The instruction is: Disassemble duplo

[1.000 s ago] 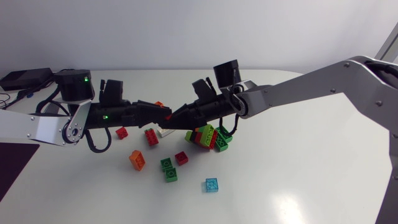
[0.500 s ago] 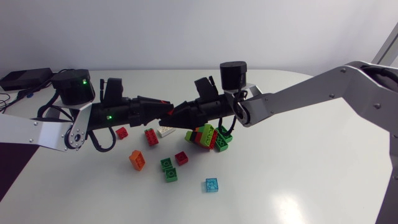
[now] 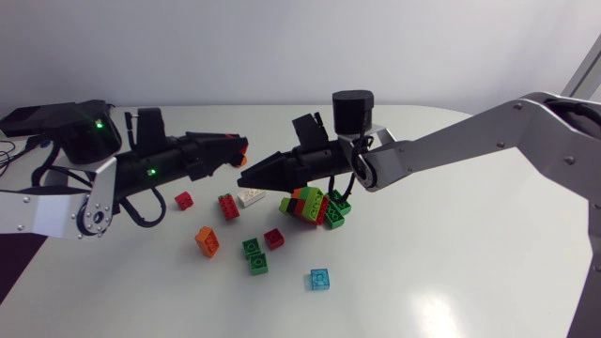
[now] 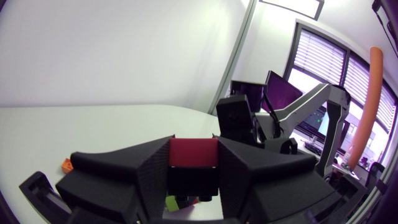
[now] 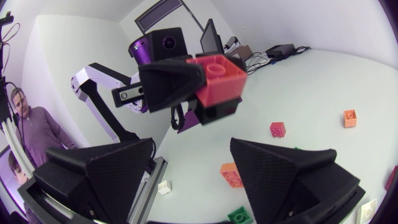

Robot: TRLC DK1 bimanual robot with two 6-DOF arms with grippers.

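Progress partial, by judgement. One red brick [image 4: 193, 152] still joined to a black brick, clamped between fingers of left gripper [image 3: 234, 145]. Right gripper [image 3: 246, 177] wide, empty. Under right gripper, stacked clump [image 3: 310, 204] not yet separated, loose bricks [image 3: 207, 241] beside.

Surface [image 3: 451, 263]: plain white, no pattern.
Left hand [image 3: 235, 148]: matte black. Held piece [image 4: 193, 152]: red and black.
Right hand [image 3: 250, 177]: matte black.
Left arm [image 3: 56, 202]: silver-grey links, black joints, small green lights. Right arm [image 3: 470, 131]: the same grey and black.
Loose pieces, all single-coloured:
- outer red brick [image 3: 184, 199]
- red brick [image 3: 228, 206] beside the white brick [image 3: 250, 197]
- orange brick [image 3: 207, 241]
- third red brick [image 3: 273, 238]
- two green bricks [image 3: 252, 248] and [image 3: 258, 265]
- light blue brick [image 3: 320, 279]

Stacked cluster [image 3: 315, 205]: mixed light green, dark green, red and orange.
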